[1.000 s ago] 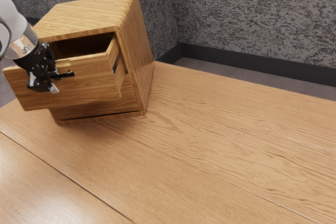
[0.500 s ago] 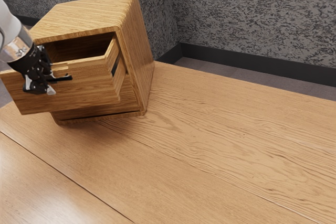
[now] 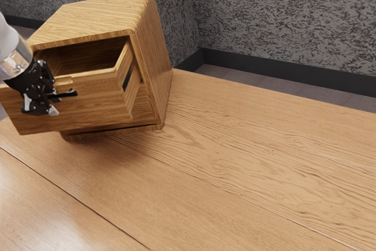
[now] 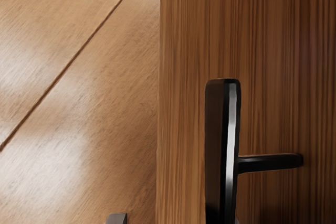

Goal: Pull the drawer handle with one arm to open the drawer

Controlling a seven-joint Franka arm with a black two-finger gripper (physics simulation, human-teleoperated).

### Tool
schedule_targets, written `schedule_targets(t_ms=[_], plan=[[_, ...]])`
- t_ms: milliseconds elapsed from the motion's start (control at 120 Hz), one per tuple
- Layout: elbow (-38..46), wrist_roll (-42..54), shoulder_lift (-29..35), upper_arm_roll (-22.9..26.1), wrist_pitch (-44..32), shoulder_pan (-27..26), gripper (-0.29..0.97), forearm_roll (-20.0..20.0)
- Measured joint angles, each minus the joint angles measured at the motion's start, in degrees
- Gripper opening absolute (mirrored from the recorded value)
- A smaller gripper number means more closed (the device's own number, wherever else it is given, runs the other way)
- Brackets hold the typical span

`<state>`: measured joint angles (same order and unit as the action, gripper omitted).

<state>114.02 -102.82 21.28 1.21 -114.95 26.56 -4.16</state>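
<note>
Out in front of the boxy oak-veneer cabinet, its wooden drawer stands well out of the opening, and the dark cavity shows behind the front panel. The black two-finger gripper sits at the slim black bar handle on that panel, on the side facing away from the cabinet. Whether it is clamped on the bar or only resting against it I cannot tell. The drawer looks largely open, so the main risk now is overshoot. A pull carried too far could draw the drawer off its runners and let it tip onto the wood-grain table beneath the cabinet. An off-axis pull could also jam the drawer or drag the cabinet itself.
</note>
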Motion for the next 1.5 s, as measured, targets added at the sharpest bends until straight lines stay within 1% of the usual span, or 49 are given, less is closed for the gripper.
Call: schedule_targets(t_ms=[467,767,925,1267,1408,1500], plan=[[4.77,-0.28,5.28,0.04,-0.15,-0.53,0.13,0.27],[9.58,-0.32,9.81,0.02,-1.62,-1.3,0.13,0.18],[10.74,-0.34,11.08,0.01,-2.36,-1.4,0.13,0.11],[9.95,-0.06,11.19,0.02,-3.0,-1.71,0.16,-0.51],[7.35,0.59,11.57,0.16,-3.04,-1.7,0.17,-0.68],[3.52,1.23,11.49,0.49,-2.53,-1.74,0.17,-0.82]])
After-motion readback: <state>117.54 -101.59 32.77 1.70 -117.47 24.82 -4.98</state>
